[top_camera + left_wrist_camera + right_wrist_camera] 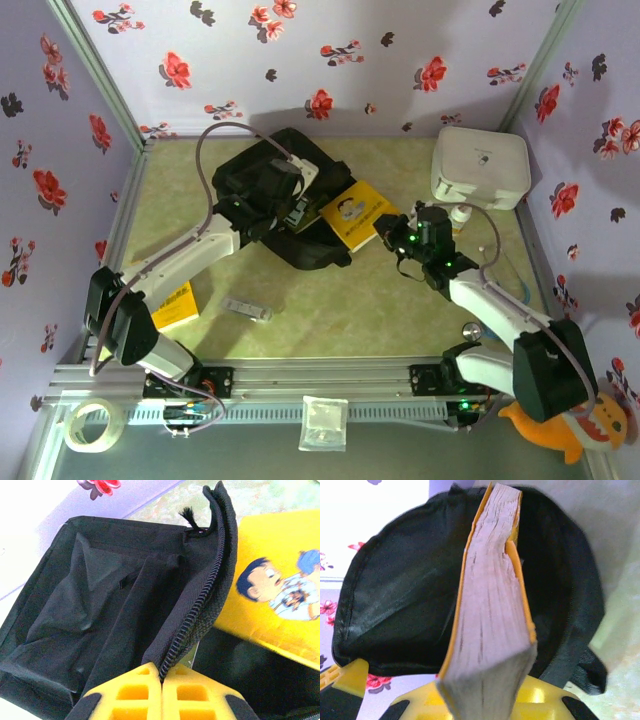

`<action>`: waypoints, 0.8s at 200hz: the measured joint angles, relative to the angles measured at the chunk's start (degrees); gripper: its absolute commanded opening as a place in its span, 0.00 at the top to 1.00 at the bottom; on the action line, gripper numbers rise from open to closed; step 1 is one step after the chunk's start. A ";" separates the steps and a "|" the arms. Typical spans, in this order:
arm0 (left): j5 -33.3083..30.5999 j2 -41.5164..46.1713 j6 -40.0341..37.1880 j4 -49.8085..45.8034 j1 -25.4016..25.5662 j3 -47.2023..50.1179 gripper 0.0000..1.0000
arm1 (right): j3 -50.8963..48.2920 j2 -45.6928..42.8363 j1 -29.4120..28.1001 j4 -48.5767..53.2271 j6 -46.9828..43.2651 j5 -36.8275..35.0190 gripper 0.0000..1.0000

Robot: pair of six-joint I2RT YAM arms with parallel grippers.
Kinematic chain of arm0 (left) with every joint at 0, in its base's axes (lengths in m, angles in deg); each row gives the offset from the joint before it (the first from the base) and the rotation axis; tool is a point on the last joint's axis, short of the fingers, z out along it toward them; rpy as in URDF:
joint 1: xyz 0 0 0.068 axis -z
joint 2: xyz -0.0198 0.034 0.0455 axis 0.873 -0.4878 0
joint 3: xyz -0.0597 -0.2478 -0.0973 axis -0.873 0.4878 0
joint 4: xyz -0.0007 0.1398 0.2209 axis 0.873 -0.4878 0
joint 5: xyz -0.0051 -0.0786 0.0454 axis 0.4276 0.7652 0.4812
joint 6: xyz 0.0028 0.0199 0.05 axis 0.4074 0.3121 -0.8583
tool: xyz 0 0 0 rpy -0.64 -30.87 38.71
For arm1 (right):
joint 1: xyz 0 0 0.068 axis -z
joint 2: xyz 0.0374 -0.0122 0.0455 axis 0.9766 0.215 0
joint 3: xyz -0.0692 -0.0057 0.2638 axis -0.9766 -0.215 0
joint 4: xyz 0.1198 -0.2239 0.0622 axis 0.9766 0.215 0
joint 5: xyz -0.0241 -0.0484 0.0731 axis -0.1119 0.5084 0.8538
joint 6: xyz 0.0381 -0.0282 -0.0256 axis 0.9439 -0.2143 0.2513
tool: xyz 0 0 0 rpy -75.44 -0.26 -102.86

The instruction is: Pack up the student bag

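Mid-pack: the bag (pixel 312 248) lies at the rear centre of the table (pixel 350 310). The left gripper (pixel 161 680) is pinched tight on its zip rim, lifting the mouth open toward the right arm. The right gripper (pixel 480 702), jaws narrowed, clamps one end of a yellow book (pixel 352 218) held roughly flat. The book's long axis points from the gripper straight at the mouth, which lies just left of and beyond it. The far end looks to be at the opening; how deep it sits cannot be told. The right arm is nearer and appears set to slide the book along its length. A white case (pixel 480 165) in the rear right corner stands apart, and the front of the table offers room.
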 measured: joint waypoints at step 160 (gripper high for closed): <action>1.53 2.47 -1.07 1.86 0.37 3.58 1.00 | 13.88 26.53 -6.45 -4.96 9.01 -0.90 0.85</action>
